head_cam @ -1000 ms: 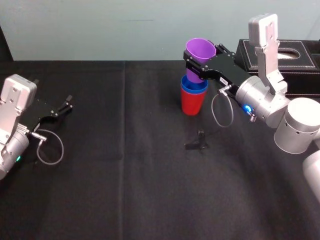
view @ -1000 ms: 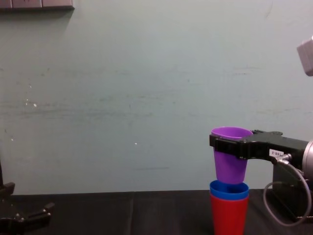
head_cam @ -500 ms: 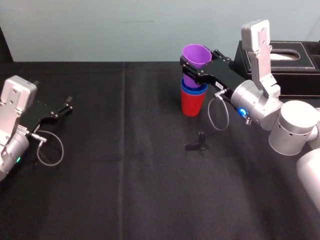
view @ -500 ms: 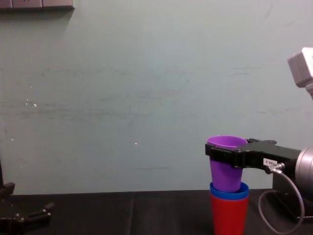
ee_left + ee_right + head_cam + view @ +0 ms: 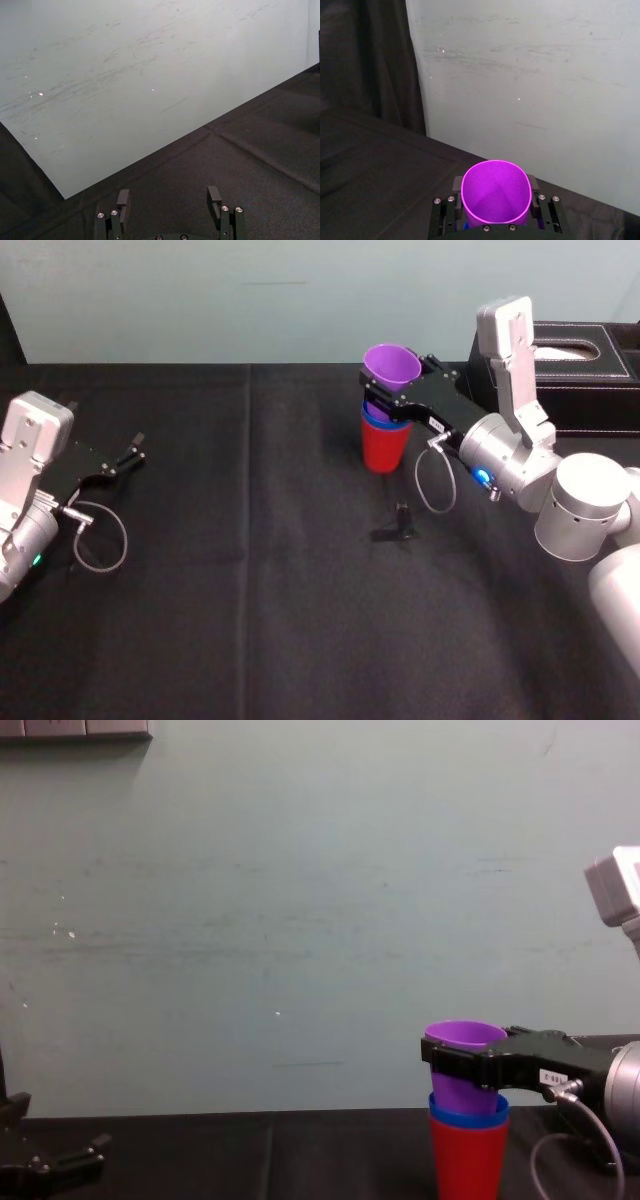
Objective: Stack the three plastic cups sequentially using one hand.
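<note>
**At the far edge of the worktop: purple cup clamped in the stack's mouth**

Toward the far edge of the worktop (image 5: 250, 620), a little right of its middle, the right gripper (image 5: 385, 400) is clamped on the purple cup (image 5: 392, 365). Its flat black jaws press the cup's sides just under the rim. The right wrist view looks straight down into the cup's open mouth, with a jaw on either side. The purple cup's base sits inside the blue cup (image 5: 375, 420), while its rim stands well above the blue rim and leans slightly. The blue cup is nested in the red cup (image 5: 383, 448), so that little more than its rim shows. The red cup stands upright on the cloth.

A grey cable (image 5: 425, 485) loops down from the gripper's wrist. Just nearer than the stack, a small black object (image 5: 398, 525) lies on the worktop, apart from the cups. Behind the right arm, at the far right corner, stands a black box (image 5: 590, 380) with white stitching.

By the left edge, the left gripper (image 5: 130, 452) rests low over the cloth with its jaws spread and nothing between them.

A black cloth covers the worktop, and a pale green wall (image 5: 300, 920) rises behind it.

In all there are three cups, two grippers, one box and one small black object.
</note>
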Motion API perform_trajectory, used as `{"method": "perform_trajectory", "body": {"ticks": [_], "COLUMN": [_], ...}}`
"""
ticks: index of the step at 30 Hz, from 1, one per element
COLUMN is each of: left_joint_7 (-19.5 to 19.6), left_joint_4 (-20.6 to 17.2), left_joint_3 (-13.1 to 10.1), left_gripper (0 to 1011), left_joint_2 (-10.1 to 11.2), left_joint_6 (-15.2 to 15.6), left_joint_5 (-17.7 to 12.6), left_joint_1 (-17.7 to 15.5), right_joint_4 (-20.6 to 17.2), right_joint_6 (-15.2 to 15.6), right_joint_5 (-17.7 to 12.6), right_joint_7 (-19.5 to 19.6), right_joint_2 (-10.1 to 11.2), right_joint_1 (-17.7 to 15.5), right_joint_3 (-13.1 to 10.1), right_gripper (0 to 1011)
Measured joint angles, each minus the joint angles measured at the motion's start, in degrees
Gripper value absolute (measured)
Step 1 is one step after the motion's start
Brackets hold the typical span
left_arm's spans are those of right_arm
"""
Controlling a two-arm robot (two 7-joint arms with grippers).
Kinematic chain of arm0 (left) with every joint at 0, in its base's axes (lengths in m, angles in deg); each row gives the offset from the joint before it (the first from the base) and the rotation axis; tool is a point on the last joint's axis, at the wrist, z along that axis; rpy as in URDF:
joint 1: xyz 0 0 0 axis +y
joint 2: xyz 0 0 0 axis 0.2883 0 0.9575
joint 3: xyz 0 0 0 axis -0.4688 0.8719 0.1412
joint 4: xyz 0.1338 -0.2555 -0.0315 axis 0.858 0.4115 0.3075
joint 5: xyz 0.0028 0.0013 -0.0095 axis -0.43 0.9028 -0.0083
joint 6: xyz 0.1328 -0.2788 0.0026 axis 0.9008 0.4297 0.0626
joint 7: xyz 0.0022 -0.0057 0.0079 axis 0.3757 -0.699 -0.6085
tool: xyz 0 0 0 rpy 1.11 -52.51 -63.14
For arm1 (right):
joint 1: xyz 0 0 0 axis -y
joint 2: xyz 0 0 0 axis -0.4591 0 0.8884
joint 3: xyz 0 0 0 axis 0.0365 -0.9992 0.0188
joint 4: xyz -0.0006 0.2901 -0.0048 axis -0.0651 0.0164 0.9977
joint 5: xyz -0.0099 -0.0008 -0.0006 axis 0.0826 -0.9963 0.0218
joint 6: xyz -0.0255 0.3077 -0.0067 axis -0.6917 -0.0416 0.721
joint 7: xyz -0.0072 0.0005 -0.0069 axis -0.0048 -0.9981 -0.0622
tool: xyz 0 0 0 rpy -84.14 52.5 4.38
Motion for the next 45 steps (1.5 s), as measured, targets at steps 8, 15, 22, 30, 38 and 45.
{"method": "perform_trajectory", "body": {"ticks": [8,15,22,30,38,45], "left_joint_7": [0.0,0.0,0.0,0.0,0.0,0.0], "left_joint_4": [0.0,0.0,0.0,0.0,0.0,0.0], "left_joint_3": [0.0,0.0,0.0,0.0,0.0,0.0], "left_gripper": [1005,1005,1005,1005,1005,1004], "left_joint_2": [0.0,0.0,0.0,0.0,0.0,0.0], "left_joint_6": [0.0,0.0,0.0,0.0,0.0,0.0], "left_joint_5": [0.0,0.0,0.0,0.0,0.0,0.0], "left_joint_1": [0.0,0.0,0.0,0.0,0.0,0.0], "right_joint_4": [1.2,2.4,3.0,3.7,4.0,3.9], "right_joint_6": [-0.3,-1.1,-1.5,-1.8,-2.0,-1.9], "right_joint_5": [0.4,1.3,1.9,2.2,2.2,2.2], "right_joint_7": [0.0,0.1,0.4,0.3,0.1,0.1], "right_joint_2": [-0.5,-0.9,-1.1,-1.3,-1.4,-1.4], "right_joint_1": [0.0,0.2,0.0,-0.1,-0.2,-0.2], "right_joint_3": [0.2,0.4,0.3,0.1,0.0,0.0], "right_gripper": [737,737,737,737,738,749]}}
